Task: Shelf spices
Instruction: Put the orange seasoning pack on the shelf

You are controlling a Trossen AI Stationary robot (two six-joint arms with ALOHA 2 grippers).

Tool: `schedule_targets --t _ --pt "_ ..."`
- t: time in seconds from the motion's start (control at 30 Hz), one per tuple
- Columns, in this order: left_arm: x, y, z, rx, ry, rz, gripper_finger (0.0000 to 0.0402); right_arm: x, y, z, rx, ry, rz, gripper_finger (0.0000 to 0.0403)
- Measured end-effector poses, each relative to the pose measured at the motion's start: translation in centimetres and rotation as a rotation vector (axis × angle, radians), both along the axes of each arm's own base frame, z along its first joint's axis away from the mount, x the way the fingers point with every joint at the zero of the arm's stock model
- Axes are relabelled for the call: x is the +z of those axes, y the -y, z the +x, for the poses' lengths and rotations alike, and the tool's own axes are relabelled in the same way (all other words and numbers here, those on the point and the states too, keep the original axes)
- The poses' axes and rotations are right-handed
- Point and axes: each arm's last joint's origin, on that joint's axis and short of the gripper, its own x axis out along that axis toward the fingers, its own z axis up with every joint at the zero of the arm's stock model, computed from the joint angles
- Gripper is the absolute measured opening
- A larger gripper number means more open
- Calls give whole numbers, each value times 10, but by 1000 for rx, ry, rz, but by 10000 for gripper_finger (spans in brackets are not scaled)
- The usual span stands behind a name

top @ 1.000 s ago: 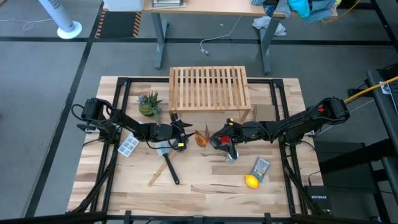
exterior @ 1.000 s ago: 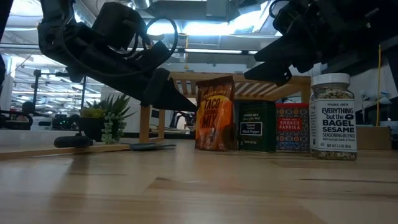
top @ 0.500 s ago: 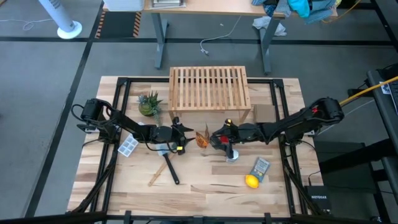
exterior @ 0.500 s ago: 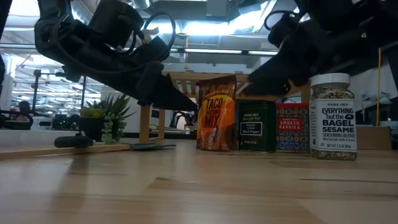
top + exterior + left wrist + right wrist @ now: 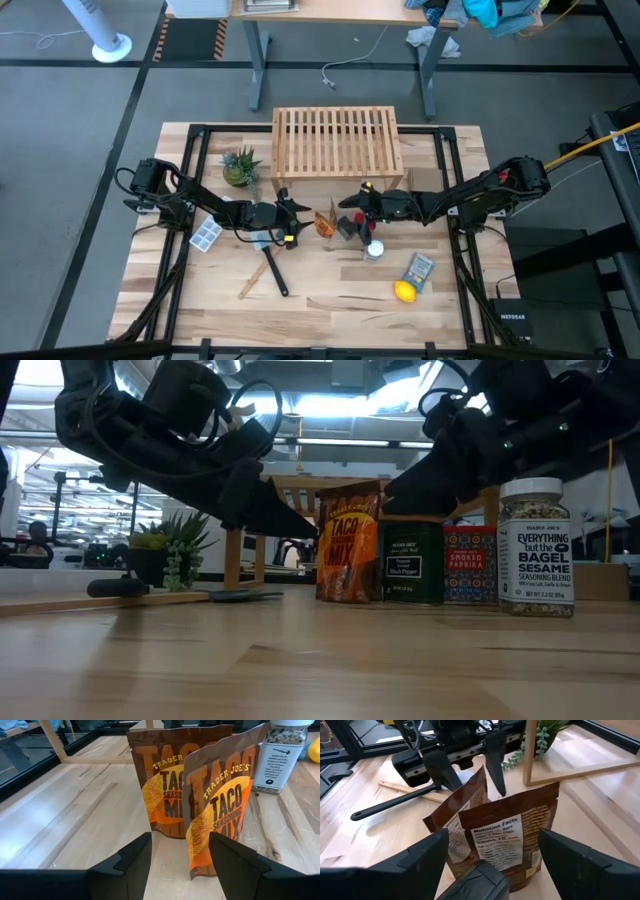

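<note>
Risk: tipping the two taco packets [image 5: 200, 805], upright on counter [image 5: 330, 300] before shelf [image 5: 338, 140]. Left tool [image 5: 177, 865] and right tool [image 5: 492, 850] both open, empty, closing in from opposite sides; could clash or knock pouches.

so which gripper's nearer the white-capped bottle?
Right. The right gripper hovers just above and beside the white-capped bottle; the left gripper sits beyond the taco packets, farther away.

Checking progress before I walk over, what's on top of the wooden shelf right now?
Nothing shows on the shelf: its slatted top is bare in the high view. The taco packets stand on the table in front. What is under the slats cannot be seen from above.
</note>
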Motion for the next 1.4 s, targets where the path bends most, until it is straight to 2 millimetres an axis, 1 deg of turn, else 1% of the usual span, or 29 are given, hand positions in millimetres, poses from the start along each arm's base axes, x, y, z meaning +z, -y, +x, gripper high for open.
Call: schedule_targets --t 0.27,0.47,0.8,1.03,1.1,1.2,1.4 --pt "0 0 0 0 0 0 190 2 2 0 -57 18 -20 312" --pt "0 0 0 0 0 0 190 2 2 1 -52 24 -39 312" --pt "0 0 0 0 -3 1 190 2 -3 1 102 24 -12 312" --pt "0 0 0 0 -4 1 190 2 -3 1 98 26 -14 310" --pt "0 0 0 0 -4 1 190 3 -3 1 97 27 -14 299" --pt "0 0 0 0 -4 1 190 3 -2 1 69 27 -25 266" --pt "0 0 0 0 -4 1 190 3 0 1 7 29 -46 164"
